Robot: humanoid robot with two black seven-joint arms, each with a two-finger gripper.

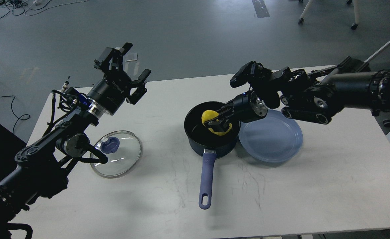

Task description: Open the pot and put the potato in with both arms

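Two arms share the work at this moment: the left gripper [128, 71] is raised well above the white table [314, 186] with its fingers spread wide and nothing between them, while the right gripper [218, 123] reaches down into the pot [211, 127] with its fingers pinching the potato [209, 116]. Off to the left, the glass lid [116, 153] lies flat on the table, well apart from the pot, so the opening step appears complete. Just right of the pot, the blue plate [274, 139] sits bare, its rim touching or nearly touching the pot's wall. With the yellow potato inside the pot's rim and low against the black interior, the step in hand is judged to be the release; whether the potato already rests on the bottom cannot be told from this view. Good execution would mean lowering until the potato is supported, then parting the fingers only enough to free it, so that it does not roll or bounce. Withdrawal is best made straight up and back toward the right, keeping the fingers off the near rim, since a snag there could drag the pot or swing its long handle [207, 179], which points toward the table's front edge. Staying high and away, the left arm leaves that path unobstructed.
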